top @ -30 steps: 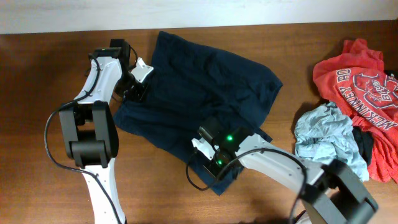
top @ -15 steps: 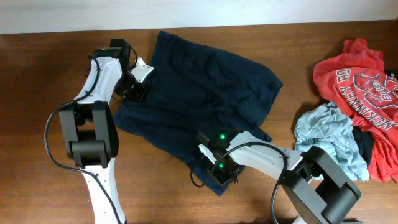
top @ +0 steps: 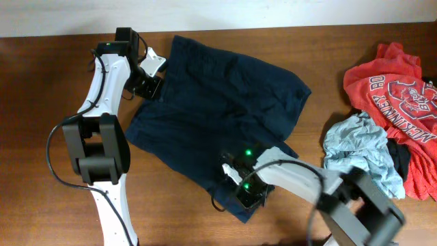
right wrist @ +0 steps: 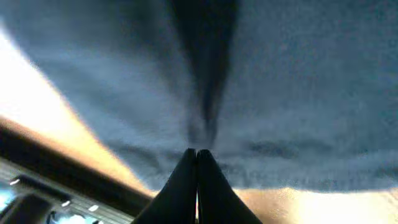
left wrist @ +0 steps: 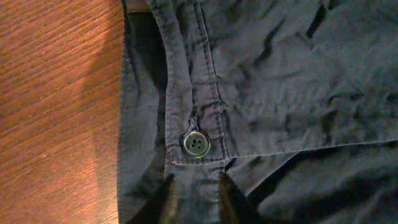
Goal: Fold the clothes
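Observation:
The clothes [top: 225,96] are a dark navy garment spread flat across the middle of the brown table. My left gripper [top: 147,86] is at its upper left edge. In the left wrist view its fingers stand slightly open on either side of the waistband strip [left wrist: 196,202], just below a button [left wrist: 196,144]. My right gripper [top: 246,195] is at the garment's lower hem. In the right wrist view its fingertips [right wrist: 197,154] are pressed together on the navy cloth [right wrist: 298,93], and a crease runs up from them.
A red printed shirt [top: 396,89] lies crumpled at the right edge, and a light blue garment [top: 358,154] is bunched beside it. Bare wood table [top: 54,68] shows left of the navy cloth [left wrist: 56,112].
The left gripper's fingers have parted and that arm has shifted a little up and left. The right arm has moved slightly down at the lower hem and is blurred.

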Available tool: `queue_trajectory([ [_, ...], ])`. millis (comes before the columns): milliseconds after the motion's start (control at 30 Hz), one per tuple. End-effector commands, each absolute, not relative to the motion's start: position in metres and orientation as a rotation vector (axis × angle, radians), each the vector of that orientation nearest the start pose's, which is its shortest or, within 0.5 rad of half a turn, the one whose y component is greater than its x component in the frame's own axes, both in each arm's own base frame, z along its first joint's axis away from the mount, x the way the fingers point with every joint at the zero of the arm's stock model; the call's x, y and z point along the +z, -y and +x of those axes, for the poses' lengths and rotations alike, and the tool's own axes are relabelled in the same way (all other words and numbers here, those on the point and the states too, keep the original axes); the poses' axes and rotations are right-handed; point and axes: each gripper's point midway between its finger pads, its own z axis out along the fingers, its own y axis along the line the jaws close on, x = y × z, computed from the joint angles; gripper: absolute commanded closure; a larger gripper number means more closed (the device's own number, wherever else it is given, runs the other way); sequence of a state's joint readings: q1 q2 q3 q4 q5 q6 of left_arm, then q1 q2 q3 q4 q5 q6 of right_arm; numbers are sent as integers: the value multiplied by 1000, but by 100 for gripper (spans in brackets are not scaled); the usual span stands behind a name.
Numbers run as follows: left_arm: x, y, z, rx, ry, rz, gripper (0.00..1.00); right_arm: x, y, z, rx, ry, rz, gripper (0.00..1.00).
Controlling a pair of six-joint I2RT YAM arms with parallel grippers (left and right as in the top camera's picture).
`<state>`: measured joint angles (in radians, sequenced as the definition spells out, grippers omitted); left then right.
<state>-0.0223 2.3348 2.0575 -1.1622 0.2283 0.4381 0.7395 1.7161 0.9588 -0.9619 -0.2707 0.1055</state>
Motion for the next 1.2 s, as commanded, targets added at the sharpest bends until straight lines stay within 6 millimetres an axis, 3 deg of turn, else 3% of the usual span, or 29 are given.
queue_trajectory([
  [0, 56, 52, 488, -301, -2862, 695, 68, 58, -216, 138, 516, -3095, -1048, 96],
  [100, 56, 52, 488, -300, -2860, 695, 67, 74, -227, 133, 555, -3018, -1063, 96],
  [167, 56, 52, 489, -300, -2856, 694, 67, 87, -248, 146, 628, -2863, -1080, 96],
  [233, 56, 53, 488, -306, -2858, 695, 67, 86, -248, 154, 588, -2809, -1124, 96],
  [367, 56, 53, 487, -309, -2862, 697, 67, 57, -228, 178, 345, -2811, -1172, 96],
  [567, 56, 53, 487, -309, -2862, 696, 67, 5, -226, 191, 255, -2887, -1221, 96],
  [633, 56, 53, 487, -309, -2862, 696, 67, -6, -221, 196, 237, -2895, -1246, 96],
  [733, 56, 54, 488, -308, -2859, 696, 67, -7, -215, 204, 255, -2919, -1190, 96],
  [800, 56, 54, 488, -317, -2858, 696, 67, -6, -213, 194, 339, -2974, -1175, 96],
  [900, 56, 54, 487, -319, -2862, 696, 67, 2, -209, 155, 475, -3133, -1182, 96],
  [1000, 56, 54, 487, -318, -2861, 696, 67, 3, -206, 132, 507, -3249, -1121, 96],
  [1067, 56, 54, 487, -318, -2861, 696, 67, 1, -203, 120, 471, -3301, -1098, 96],
  [1167, 56, 55, 487, -319, -2861, 696, 67, 2, -203, 117, 463, -3302, -1112, 96],
])
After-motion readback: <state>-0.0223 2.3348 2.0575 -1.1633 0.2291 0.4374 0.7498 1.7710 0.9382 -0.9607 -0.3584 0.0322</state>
